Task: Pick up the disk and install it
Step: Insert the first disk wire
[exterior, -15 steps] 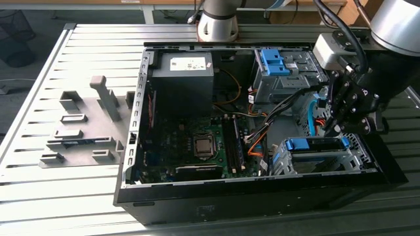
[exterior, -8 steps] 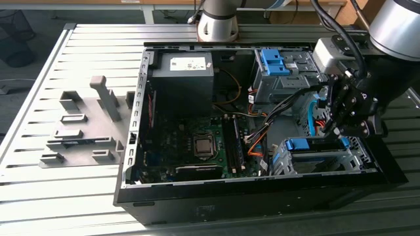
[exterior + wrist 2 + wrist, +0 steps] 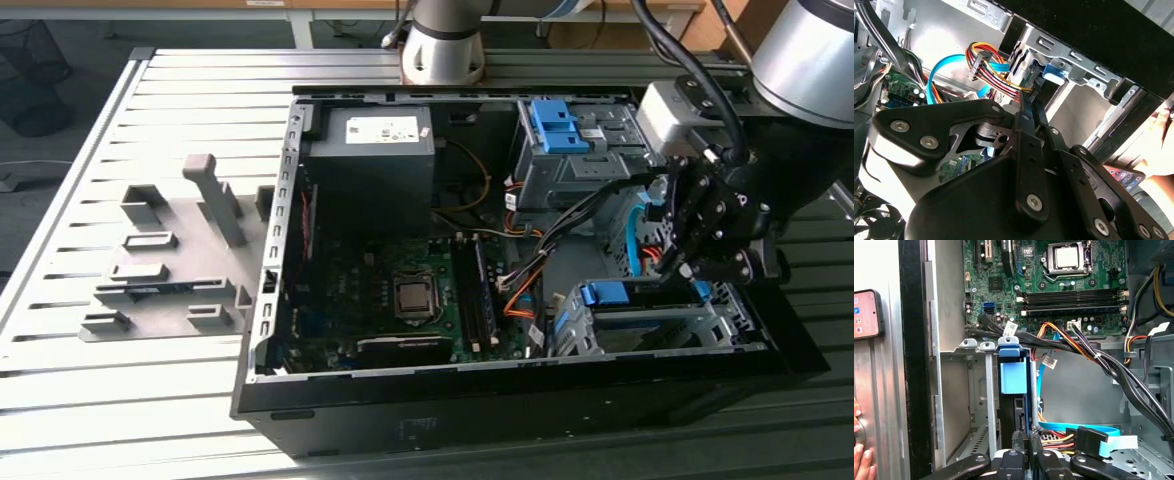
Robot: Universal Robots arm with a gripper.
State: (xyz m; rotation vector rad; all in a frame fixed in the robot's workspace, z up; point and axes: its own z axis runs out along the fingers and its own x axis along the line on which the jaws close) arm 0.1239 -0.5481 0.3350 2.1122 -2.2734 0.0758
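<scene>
A slatted grey metal table stands on dark floor.

We look down from high up at the whole open computer case on the table. Both wrist views sit close, sharing the grey bay.

Uneven, bright daylight falls on the slatted desk; the case interior lies shadowed. In the second wrist view the near pincer looms large, with white glare on metal.
</scene>
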